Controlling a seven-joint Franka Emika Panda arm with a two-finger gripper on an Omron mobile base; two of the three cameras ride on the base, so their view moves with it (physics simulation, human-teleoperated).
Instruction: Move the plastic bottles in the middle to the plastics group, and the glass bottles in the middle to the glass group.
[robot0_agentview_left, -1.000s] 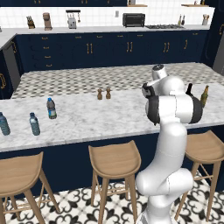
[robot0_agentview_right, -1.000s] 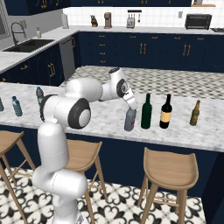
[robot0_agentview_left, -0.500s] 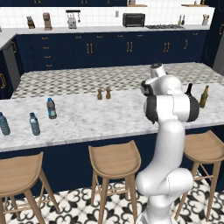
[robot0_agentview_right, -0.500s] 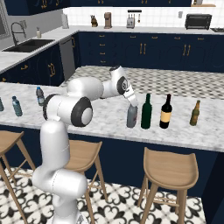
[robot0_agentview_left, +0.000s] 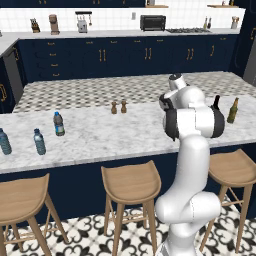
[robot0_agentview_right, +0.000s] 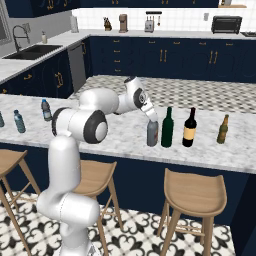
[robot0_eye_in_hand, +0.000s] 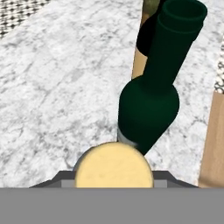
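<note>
Gripper (robot0_agentview_right: 152, 119) sits directly on top of the squat grey bottle (robot0_agentview_right: 152, 134), with its jaws closed around the neck just beneath the tan cap (robot0_eye_in_hand: 114, 165). In the hand view the cap lies centred at the bottom edge, with dark finger parts showing on either side of it. The grey bottle stands upright on the white marble island counter (robot0_agentview_right: 115, 131); whether its base touches the surface or is slightly raised cannot be determined.

Just beside the grey bottle stands the tall dark-green wine bottle (robot0_agentview_right: 167, 127), upright and with a pale label low on its side. In the hand view its neck and shoulder (robot0_eye_in_hand: 154, 93) rise close behind the cap.

Next along the counter is the dark wine bottle with a cream label (robot0_agentview_right: 189, 128), then the slim olive-brown bottle with a gold neck (robot0_agentview_right: 223, 130). In the left base view these last two appear past the arm's shoulder (robot0_agentview_left: 216, 102) (robot0_agentview_left: 232, 110).

Toward the far end of the counter, well apart from the gripper, stands the small pale-blue water bottle (robot0_agentview_left: 59, 124). Two more small water bottles (robot0_agentview_left: 39, 142) (robot0_agentview_left: 4, 142) stand near the counter's end.

A pair of small brown shakers (robot0_agentview_left: 118, 107) stands at the back edge of the marble. Wooden stools (robot0_agentview_right: 191, 196) line the front of the island.
</note>
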